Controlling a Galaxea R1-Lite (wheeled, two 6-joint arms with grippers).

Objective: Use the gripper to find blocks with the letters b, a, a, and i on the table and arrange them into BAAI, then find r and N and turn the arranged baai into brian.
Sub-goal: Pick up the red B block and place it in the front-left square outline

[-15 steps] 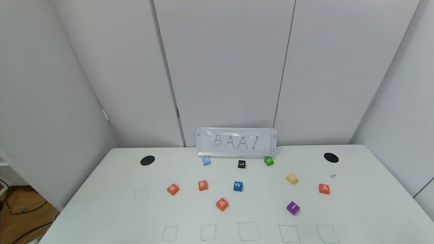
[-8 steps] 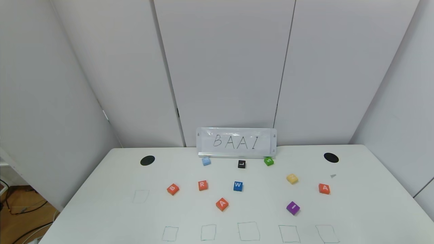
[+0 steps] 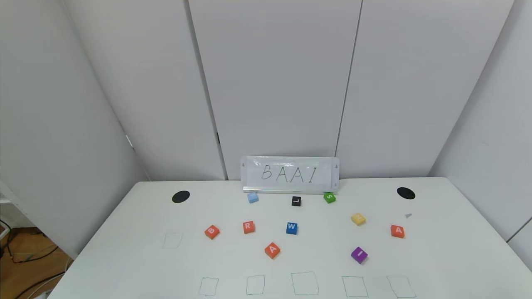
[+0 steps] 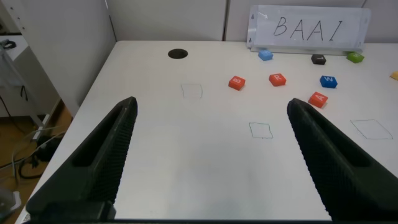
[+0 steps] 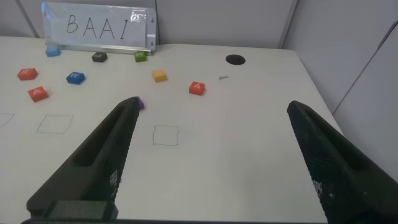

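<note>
Head view: on the large white tabletop (image 3: 124,265), the orange-red square B block (image 3: 211,231) lies left of the orange-red R block (image 3: 248,227); take B first, gripping squarely.

Left wrist view: the left end effector (image 4: 208,155) hangs spread wide, nearest B.

Right wrist view: the right end effector (image 5: 211,155) is likewise spread, holding nothing.

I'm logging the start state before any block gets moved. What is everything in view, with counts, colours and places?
B block: 1, orange-red, left.
R block: 1, orange-red, beside B.
A blocks: 2, orange-red, centre front, far right.
I block: 1, purple, right front.
W block: 1, blue, centre.
L block: 1, black, below sign.
S block: 1, green, below sign.
Light blue block: 1, letter unreadable.
Yellow block: 1, letter unreadable.
BAAI sign: 1, white, back.
Table: white.
Left gripper: open, over the table.
Right gripper: open, over the table.
</note>
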